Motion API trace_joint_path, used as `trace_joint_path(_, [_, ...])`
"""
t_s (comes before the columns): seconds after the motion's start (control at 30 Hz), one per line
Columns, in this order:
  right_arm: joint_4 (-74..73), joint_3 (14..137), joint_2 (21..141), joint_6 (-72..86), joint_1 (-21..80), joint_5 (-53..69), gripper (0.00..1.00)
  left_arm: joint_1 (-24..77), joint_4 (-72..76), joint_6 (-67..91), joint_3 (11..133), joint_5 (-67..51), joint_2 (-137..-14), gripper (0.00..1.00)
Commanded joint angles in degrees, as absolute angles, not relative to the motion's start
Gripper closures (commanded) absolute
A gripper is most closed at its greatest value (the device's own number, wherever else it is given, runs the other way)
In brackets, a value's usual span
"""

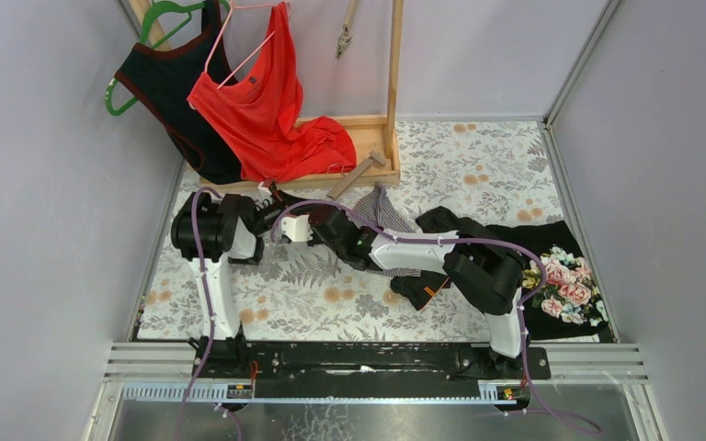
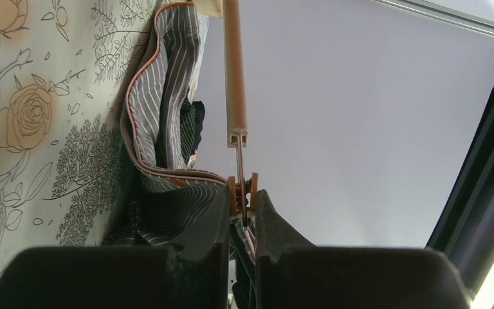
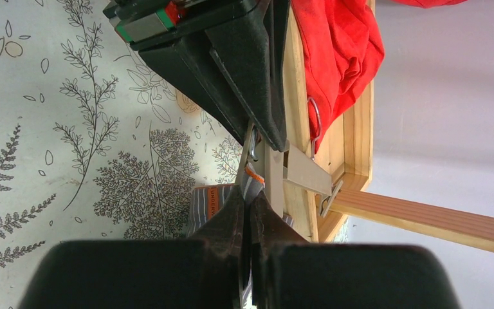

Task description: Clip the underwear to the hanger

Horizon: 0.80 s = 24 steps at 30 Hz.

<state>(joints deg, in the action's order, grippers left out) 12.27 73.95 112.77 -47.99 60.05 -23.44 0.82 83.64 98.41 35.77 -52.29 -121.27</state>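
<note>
While left pincer [image 2: 241,207] clamps its clip [image 2: 243,185] and right pincer [image 3: 249,209] pinches underwear [image 2: 161,96], the hanger [image 1: 357,176] slants rightward.

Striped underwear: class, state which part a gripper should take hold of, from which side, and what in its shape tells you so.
Grip the underwear by its orange-trimmed waistband: a thin, firm edge that two fingers can pinch flat. Probably come in low along the table, opposite the hanger clip, leaving band free to feed into it. The right gripper pinches it so.
</note>
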Motion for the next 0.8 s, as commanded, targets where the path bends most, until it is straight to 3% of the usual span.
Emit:
trace_joint_path(0.0, [13.1,74.3,110.3,-47.2,59.5,-24.9,1.0,0.6,88.9,99.2,35.2,-54.8,-121.7,1.0])
trace_joint_path(0.77, [10.2,77.5,111.7,-43.7,59.5,-23.5,0.95,0.7,90.5,100.4,35.8,-54.8,-122.1,1.0])
